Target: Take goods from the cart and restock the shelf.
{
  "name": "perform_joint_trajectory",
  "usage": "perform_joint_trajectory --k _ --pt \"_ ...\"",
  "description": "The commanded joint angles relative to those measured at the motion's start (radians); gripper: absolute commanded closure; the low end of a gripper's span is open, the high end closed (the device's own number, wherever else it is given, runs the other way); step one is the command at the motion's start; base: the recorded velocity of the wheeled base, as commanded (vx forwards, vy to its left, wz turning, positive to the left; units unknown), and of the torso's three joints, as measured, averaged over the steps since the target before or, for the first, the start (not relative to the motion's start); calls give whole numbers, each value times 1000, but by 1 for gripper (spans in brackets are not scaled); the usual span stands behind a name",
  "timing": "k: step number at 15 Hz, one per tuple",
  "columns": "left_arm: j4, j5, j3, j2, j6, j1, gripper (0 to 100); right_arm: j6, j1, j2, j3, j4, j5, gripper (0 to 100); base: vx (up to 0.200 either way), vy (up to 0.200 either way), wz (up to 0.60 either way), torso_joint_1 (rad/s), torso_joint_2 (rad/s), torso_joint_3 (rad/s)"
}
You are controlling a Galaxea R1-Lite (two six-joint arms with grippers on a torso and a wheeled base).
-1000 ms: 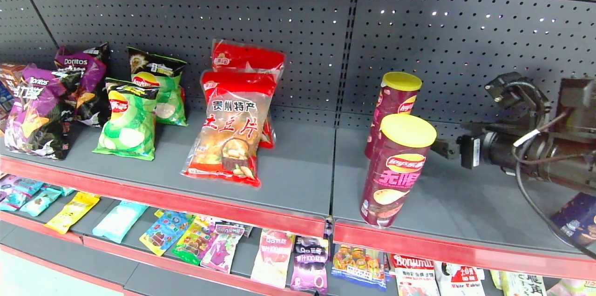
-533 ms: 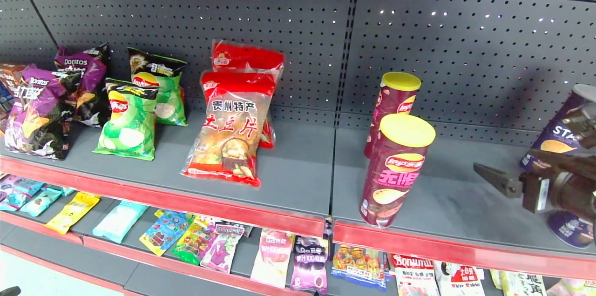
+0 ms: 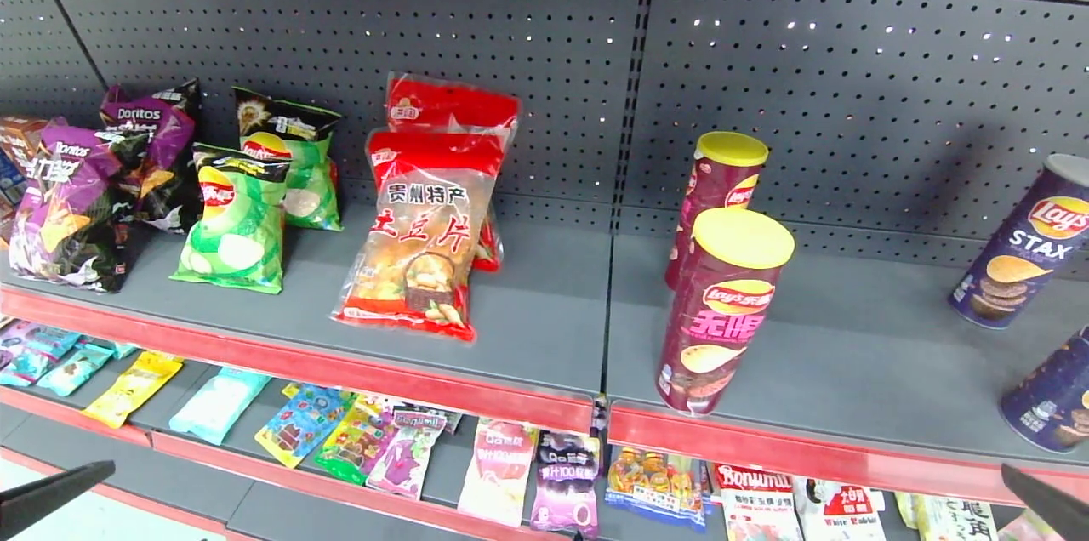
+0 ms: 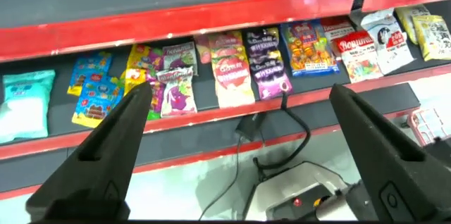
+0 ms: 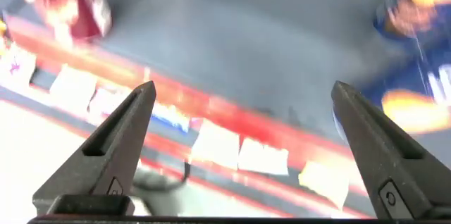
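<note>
My left claw (image 4: 239,89) and my right claw (image 5: 243,86) were both spread wide and empty, low before the shelf (image 3: 851,354), presumably free for the next item, since the blue can (image 3: 1017,256) stood at the shelf's right end near its back panel (image 3: 851,99).

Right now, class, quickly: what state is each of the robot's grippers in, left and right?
Left gripper: open, fingers spread wide, holding nothing.
Right gripper: open, fingers spread wide, holding nothing.
</note>
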Motion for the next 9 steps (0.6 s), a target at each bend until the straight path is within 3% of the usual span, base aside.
perform_joint_trajectory --k 1,3,9 --pt "-59 -3 -2 122 1 0 0 -1 -18 -155 -11 68 -3 0 0 0 0 0 0 0" --pt "-110 -3 -5 178 1 0 0 -1 -18 -155 -11 71 -3 0 0 0 0 0 0 0" --pt "-153 -3 -3 221 1 -1 0 -2 -18 -140 -8 73 -3 0 0 0 -600 5 2 2"
